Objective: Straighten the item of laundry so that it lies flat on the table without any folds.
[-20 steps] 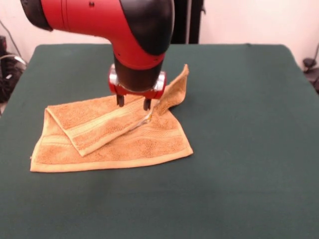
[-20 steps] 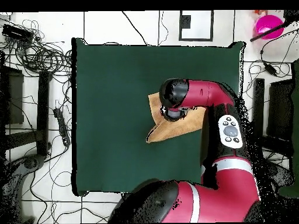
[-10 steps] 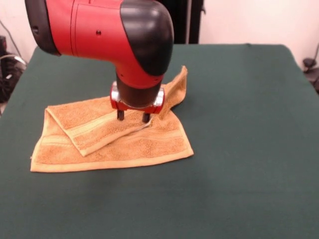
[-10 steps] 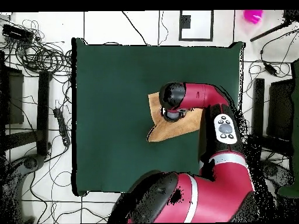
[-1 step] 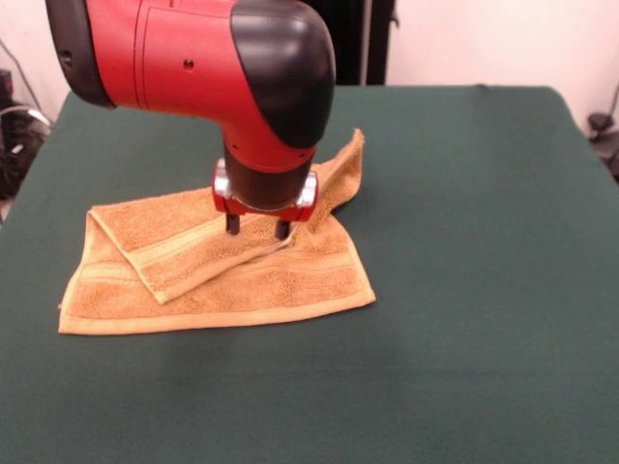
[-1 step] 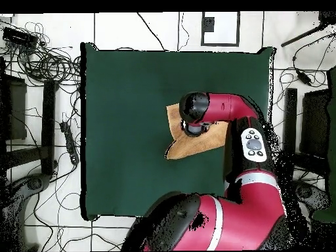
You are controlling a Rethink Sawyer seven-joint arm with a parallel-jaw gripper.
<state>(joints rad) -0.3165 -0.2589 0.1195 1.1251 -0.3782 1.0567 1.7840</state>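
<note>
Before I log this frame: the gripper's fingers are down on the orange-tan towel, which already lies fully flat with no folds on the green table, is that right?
Not quite. The gripper is down on the orange-tan towel on the green table, but the towel is not flat: the front view shows one flap folded diagonally across it and a corner standing up behind the gripper.

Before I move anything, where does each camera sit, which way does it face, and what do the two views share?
Front view: across the table from the robot, facing it; shows the towel, the arm's red and black wrist and the gripper, its fingers apart, tips down on the fold.
Overhead view: above, looking straight down, robot base at the bottom; shows the whole arm reaching over the towel.
Shared: towel, arm, green table.
</note>
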